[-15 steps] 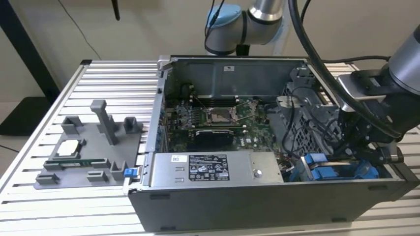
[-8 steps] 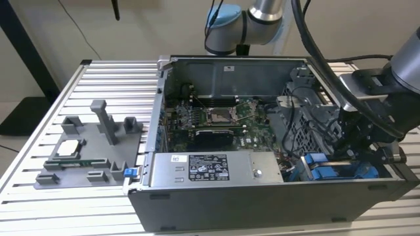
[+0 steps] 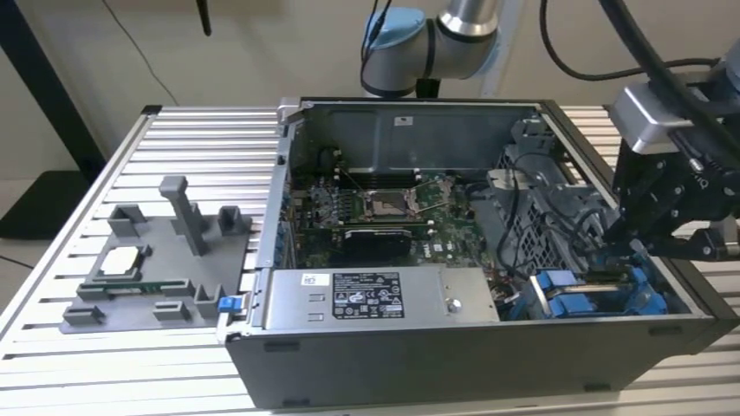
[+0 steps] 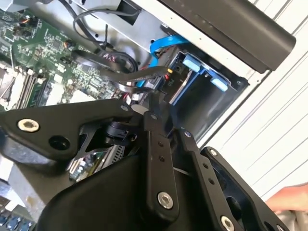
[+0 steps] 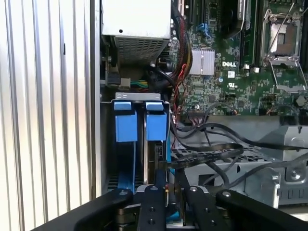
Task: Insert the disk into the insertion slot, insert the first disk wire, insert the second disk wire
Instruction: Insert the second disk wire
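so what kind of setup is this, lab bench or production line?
Probably a lab test bench: an open grey desktop computer case lies on a ribbed aluminium table, a grey plastic parts fixture beside it. The black gripper works at the blue-framed disk.

I work in a robotics lab or workshop: my bench is ribbed aluminium rails, an opened computer case sits on it with its circuit board bare, and a grey parts fixture lies beside it.
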Tool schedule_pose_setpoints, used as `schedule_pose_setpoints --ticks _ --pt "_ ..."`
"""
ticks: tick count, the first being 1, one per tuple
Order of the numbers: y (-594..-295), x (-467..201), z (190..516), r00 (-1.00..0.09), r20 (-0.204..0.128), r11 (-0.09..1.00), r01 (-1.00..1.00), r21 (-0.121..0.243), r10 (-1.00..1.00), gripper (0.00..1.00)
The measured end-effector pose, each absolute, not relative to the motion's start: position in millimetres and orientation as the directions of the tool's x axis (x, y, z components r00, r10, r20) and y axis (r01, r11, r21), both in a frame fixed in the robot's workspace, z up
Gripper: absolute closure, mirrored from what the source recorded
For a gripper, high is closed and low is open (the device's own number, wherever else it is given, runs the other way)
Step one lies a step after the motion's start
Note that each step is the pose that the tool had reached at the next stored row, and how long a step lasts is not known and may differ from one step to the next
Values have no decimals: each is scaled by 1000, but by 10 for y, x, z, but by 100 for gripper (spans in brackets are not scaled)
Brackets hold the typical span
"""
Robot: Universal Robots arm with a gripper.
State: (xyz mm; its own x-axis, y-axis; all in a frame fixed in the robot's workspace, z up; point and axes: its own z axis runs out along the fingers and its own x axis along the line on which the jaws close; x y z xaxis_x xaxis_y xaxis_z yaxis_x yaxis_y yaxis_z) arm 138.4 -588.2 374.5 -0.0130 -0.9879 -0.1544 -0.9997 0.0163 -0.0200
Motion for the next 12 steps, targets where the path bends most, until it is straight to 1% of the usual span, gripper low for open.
schedule_pose_setpoints --ticks 7,12 --pt "-5882 1379 3999 -14 -154 17 -1000 -20 -988 0" --pt "-5883 1370 4031 -14 -155 17 -1000 -20 -988 0"
